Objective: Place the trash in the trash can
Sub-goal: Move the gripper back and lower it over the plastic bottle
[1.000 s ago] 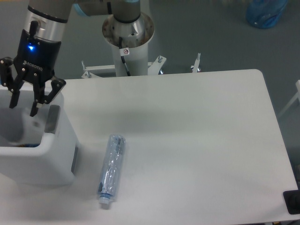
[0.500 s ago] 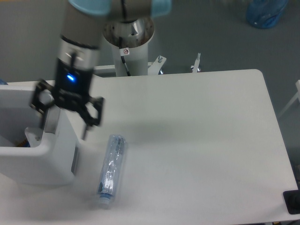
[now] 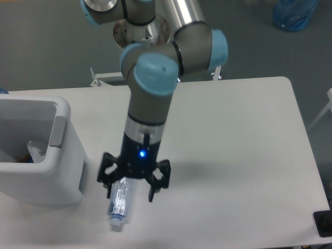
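The clear plastic bottle (image 3: pixel 120 202) with a white cap lies on the white table near the front edge, cap end toward me. My gripper (image 3: pixel 130 191) hangs right over the bottle's upper half, open, one finger on each side of it; its body hides the far end. The white trash can (image 3: pixel 49 166) stands at the left edge. The whitish creased cup scrap (image 3: pixel 36 150) shows inside it against the inner wall.
The arm's white pedestal base (image 3: pixel 141 32) stands behind the table. A blue bag (image 3: pixel 293 14) lies on the floor at the far right. A black object (image 3: pixel 324 223) sits at the table's front right corner.
My gripper has moved from above the trash can, right and forward across the table, and now stands well above the bottle. The bottle has not moved.
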